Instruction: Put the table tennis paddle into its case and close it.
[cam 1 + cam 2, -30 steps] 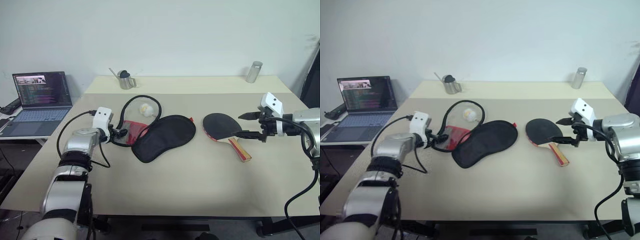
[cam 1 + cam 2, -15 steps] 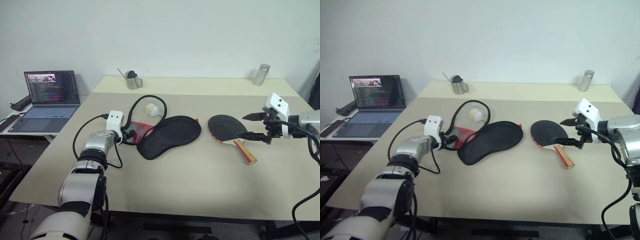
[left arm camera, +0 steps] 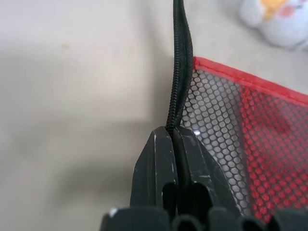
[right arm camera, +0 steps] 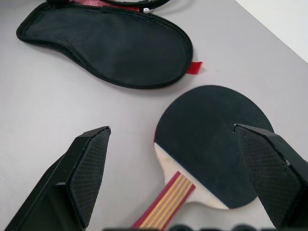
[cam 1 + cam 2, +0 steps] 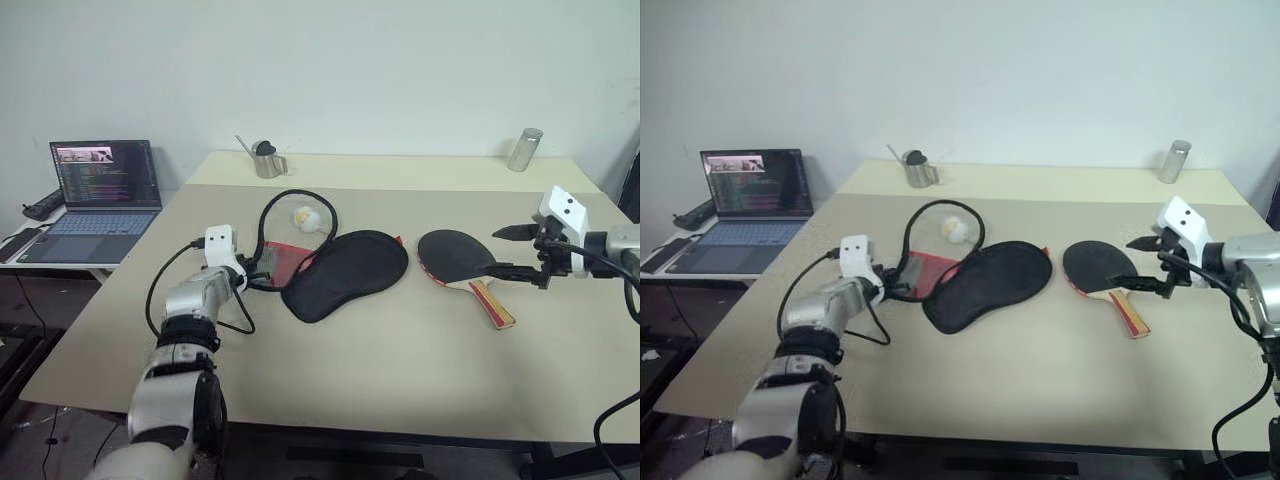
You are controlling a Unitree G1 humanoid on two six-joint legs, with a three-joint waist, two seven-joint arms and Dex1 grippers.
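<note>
At the left of centre, the left tool [image 3: 175,144] is pinched on the black zip edge of the case [image 5: 345,275], which lies open mid-table [image 5: 400,380]. The table tennis paddle [image 5: 458,258] lies just right of it, under the spread right tool [image 5: 512,250].

Paddle [image 5: 458,258] beside open case [image 5: 345,275]
</note>
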